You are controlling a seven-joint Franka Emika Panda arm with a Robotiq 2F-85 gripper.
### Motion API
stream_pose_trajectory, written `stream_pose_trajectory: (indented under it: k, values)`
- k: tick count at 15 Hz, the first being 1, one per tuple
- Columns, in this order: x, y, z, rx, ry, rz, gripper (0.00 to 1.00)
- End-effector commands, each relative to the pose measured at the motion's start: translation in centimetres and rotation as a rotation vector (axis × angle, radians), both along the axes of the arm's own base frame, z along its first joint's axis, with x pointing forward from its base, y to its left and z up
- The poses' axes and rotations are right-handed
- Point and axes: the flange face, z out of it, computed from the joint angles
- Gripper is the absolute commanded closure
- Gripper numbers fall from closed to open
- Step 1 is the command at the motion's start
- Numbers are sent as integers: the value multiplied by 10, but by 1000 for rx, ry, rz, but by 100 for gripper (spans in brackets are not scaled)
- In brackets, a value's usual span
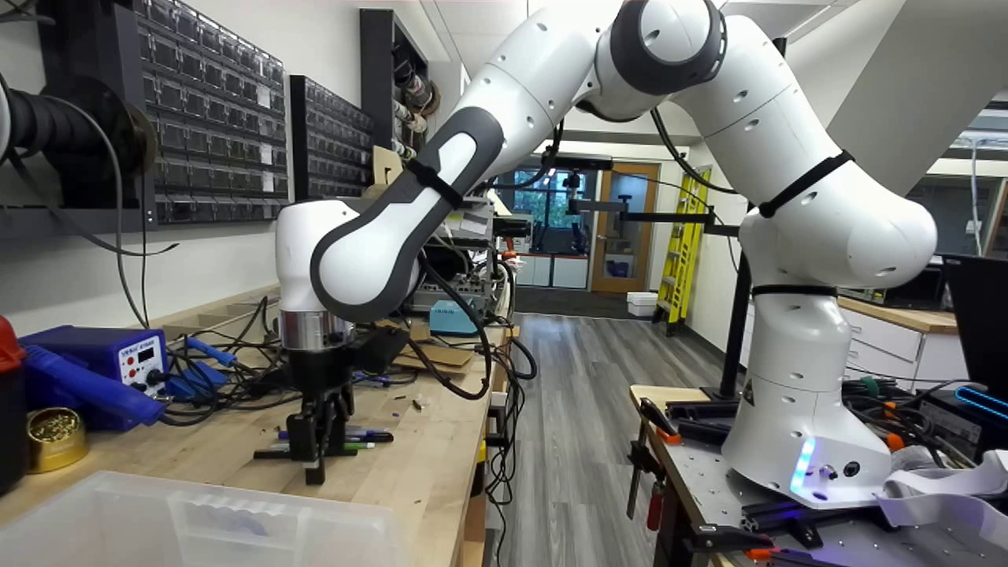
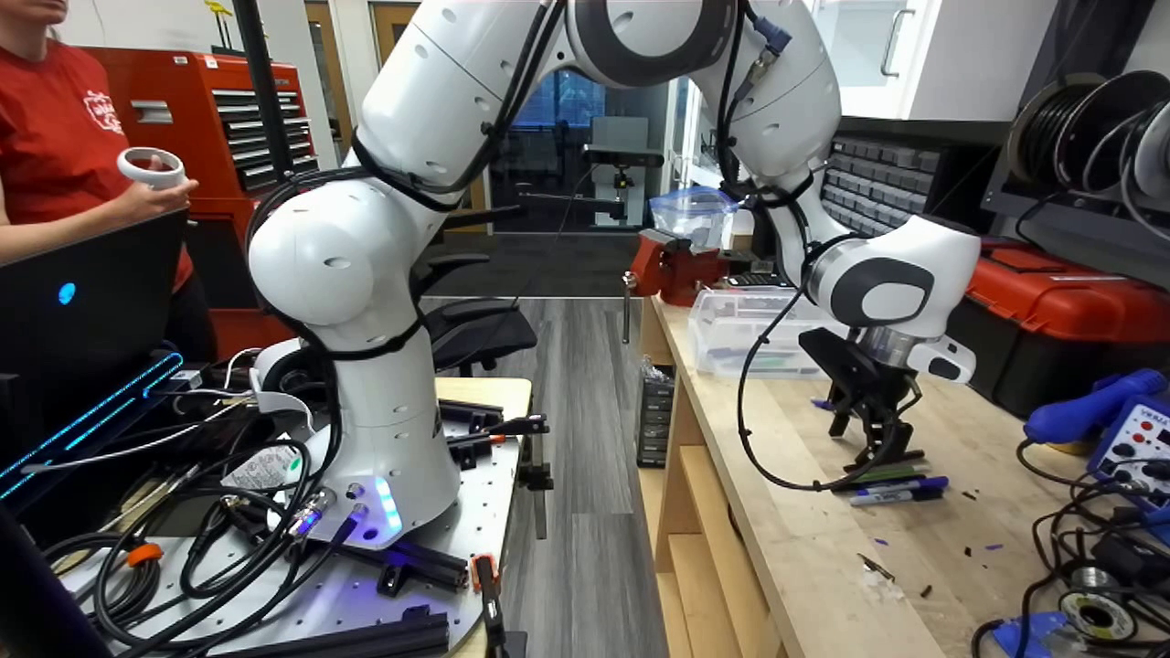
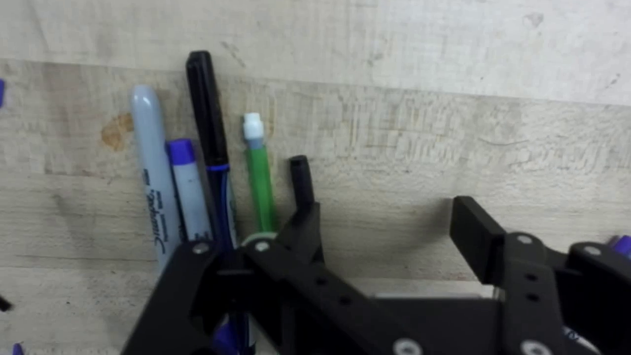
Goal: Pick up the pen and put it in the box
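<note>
While one tool gapes wide, five pens or pencils lie side by side; one box near.

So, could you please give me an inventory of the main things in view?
workbench: one, pale wood, along the wall
box: one, translucent whitish, on workbench
pens and similar: at least five, grey, black, blue, green, on workbench
toolbox: one, black and red, on workbench
boxy device: one, blue, on workbench
vise: one, red, workbench edge
ladder: one, yellow, background
tool chest: one, red, background
person: one, red-shirted, background
robot arm: one, mostly white, extended over workbench
gripper: one, black, open over workbench
</note>
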Motion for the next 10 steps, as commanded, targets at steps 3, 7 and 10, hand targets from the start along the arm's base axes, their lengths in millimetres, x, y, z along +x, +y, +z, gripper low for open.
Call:
stream_pose_trajectory:
  k: [3,7,10]
  values:
    - [8,-4,32,13,-62,42,0]
    - [9,-3,29,10,-56,60,0]
    - [6,-1,17,7,-30,61,0]
